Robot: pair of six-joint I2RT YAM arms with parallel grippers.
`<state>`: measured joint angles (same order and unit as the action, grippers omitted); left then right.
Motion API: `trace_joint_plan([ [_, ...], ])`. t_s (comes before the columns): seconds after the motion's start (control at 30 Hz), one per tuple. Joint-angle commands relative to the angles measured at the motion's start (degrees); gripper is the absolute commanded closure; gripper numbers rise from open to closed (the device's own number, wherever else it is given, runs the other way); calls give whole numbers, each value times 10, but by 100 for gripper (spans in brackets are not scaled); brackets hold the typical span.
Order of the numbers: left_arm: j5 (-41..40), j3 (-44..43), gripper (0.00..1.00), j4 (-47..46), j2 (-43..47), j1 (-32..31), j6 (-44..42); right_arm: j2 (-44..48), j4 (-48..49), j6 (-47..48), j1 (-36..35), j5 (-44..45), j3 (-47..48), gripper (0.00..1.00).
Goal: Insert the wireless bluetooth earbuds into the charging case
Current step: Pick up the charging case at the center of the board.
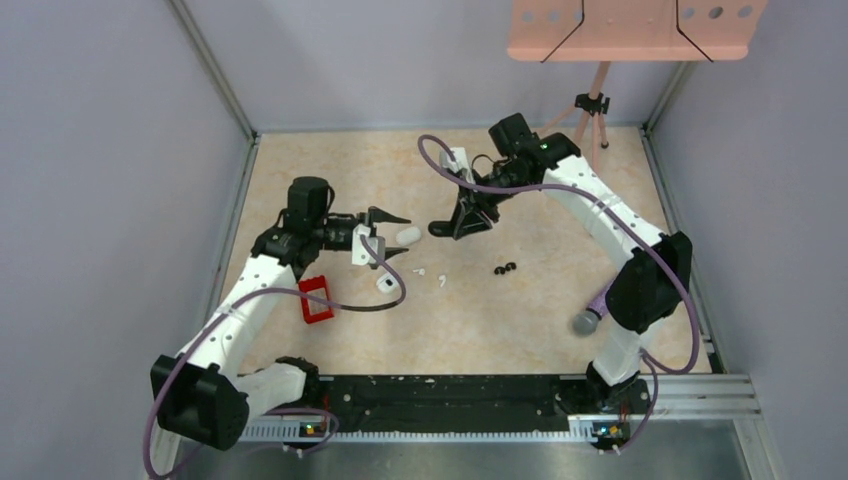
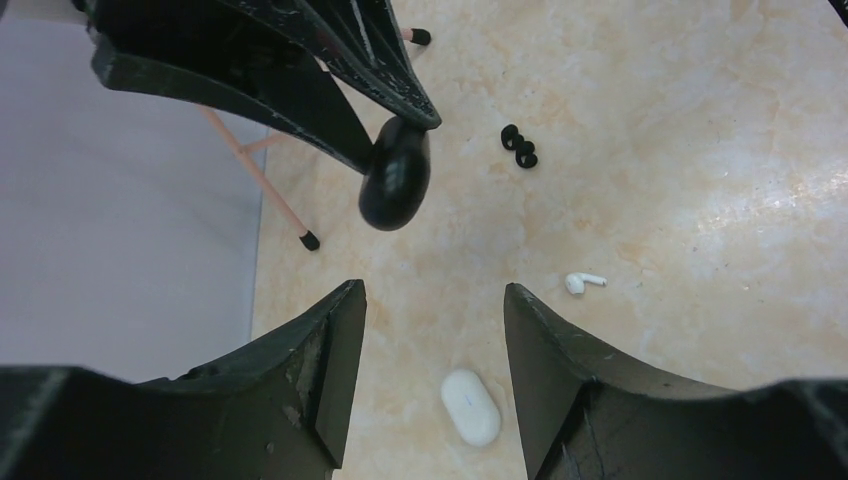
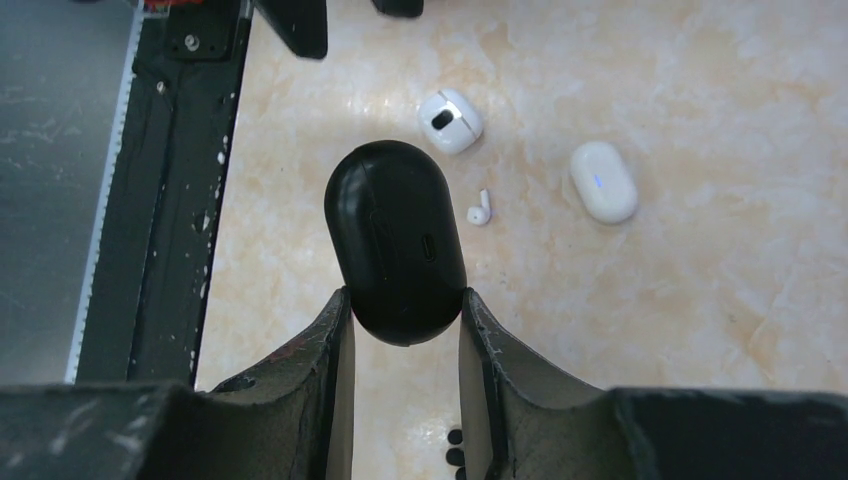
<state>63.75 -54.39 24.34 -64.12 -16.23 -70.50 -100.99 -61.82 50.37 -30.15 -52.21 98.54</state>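
The beige marbled tabletop (image 1: pixel 560 230) carries a closed white charging case (image 1: pixel 408 236) and an open white case (image 1: pixel 385 284), with a loose white earbud (image 3: pixel 480 208) near them. The black earbuds (image 1: pixel 505 268) lie to their right, a small red container (image 1: pixel 316 298) to their left, and a tripod (image 1: pixel 592 105) stands at the far edge.

Bright, even overhead light washes the glossy beige marble-patterned bench (image 2: pixel 700 100), with soft glare patches, faint shadows and sharp focus.

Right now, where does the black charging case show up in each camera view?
Top external: black case at centre, gripped by the right tool.
Left wrist: upper centre, hanging from the other arm's tool.
Right wrist: dead centre, in that tool's grip.
Shared landmark: closed white case, seen in all three.
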Motion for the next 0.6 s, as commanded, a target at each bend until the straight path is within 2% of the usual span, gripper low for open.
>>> trace_joint_plan([
  [0.0, 36, -30, 42, -24, -8, -7, 7, -11, -13, -51, -3, -33, 68, 94],
  [0.1, 37, -24, 42, -58, 0, -7, 54, -20, -41, -49, -3, -21, 101, 94],
  [0.3, 59, -20, 43, -66, -5, -10, 34, 4, -21, -59, -3, -9, 63, 94],
  [0.57, 60, -73, 50, -64, -37, -18, 46, -19, -9, -91, -3, -72, 125, 94],
])
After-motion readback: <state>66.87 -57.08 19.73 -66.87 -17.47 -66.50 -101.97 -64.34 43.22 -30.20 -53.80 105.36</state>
